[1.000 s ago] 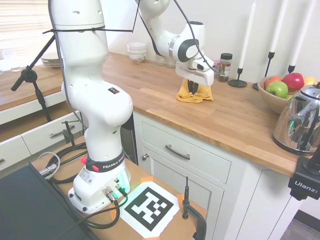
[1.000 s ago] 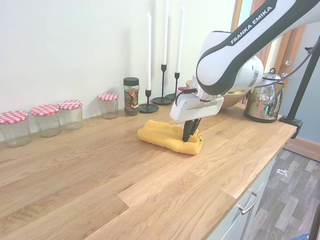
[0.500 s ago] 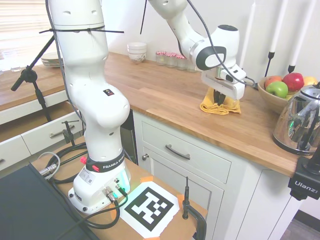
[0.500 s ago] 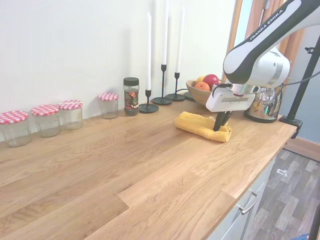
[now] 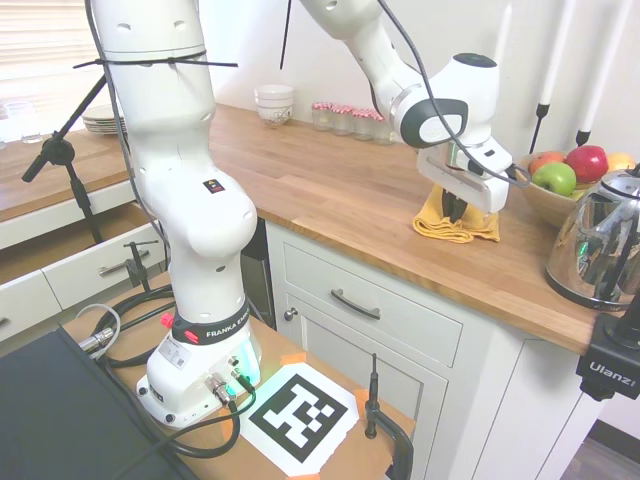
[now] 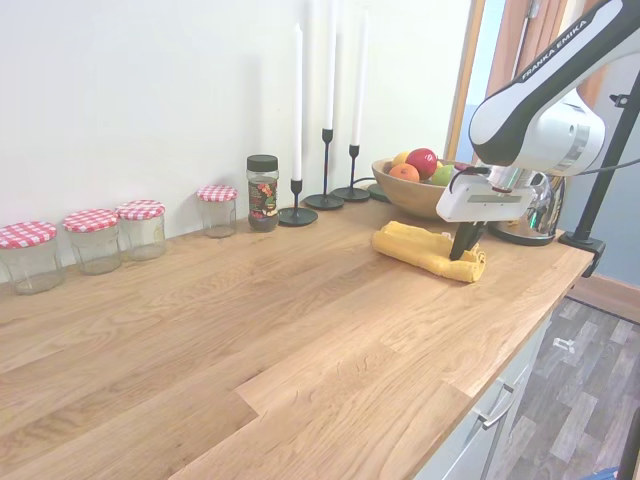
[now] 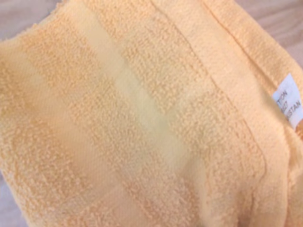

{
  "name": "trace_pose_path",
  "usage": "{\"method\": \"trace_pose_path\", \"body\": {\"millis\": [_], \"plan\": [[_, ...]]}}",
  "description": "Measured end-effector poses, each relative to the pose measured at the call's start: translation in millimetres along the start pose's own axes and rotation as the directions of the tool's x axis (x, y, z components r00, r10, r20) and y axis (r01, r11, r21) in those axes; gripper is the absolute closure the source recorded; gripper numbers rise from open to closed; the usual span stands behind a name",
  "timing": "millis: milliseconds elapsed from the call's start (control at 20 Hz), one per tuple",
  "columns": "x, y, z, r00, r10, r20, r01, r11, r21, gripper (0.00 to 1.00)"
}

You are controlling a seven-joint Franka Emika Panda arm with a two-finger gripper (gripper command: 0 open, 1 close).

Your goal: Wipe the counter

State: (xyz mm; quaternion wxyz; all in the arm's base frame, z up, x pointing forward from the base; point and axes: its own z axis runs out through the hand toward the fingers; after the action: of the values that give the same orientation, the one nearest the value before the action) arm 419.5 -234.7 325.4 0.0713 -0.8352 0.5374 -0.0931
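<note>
The long butcher-block desk runs over white panelled cabinets, and a folded yellow towel lies on it toward the end where the fruit bowl and kettle stand. The tool points down with its dark fingers pressed into the towel's end nearest the desk's front edge; in both exterior views they sit close together with cloth bunched around them, so the tool looks clamped on the towel. In the first exterior view the towel sits just left of the wooden fruit bowl, which holds a green apple and a red apple. A shiny steel kettle stands near the desk's end, apart from the towel. Along the wall stand three black candlesticks with tall white candles, a dark-lidded spice jar and four glass jars with red-checked lids, all well apart from the towel. The wrist view is filled by the towel's yellow terry weave, with a small white label at one edge.
</note>
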Motion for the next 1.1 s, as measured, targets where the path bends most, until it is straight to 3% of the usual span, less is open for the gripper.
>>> {"method": "trace_pose_path", "body": {"millis": [700, 1100], "plan": [[-9, 8, -7, 1.000, 0.008, -0.007, -0.008, 1.000, -0.006, 0.00], [-8, 17, -35, 0.998, 0.020, -0.059, -0.019, 1.000, 0.013, 0.00]]}}
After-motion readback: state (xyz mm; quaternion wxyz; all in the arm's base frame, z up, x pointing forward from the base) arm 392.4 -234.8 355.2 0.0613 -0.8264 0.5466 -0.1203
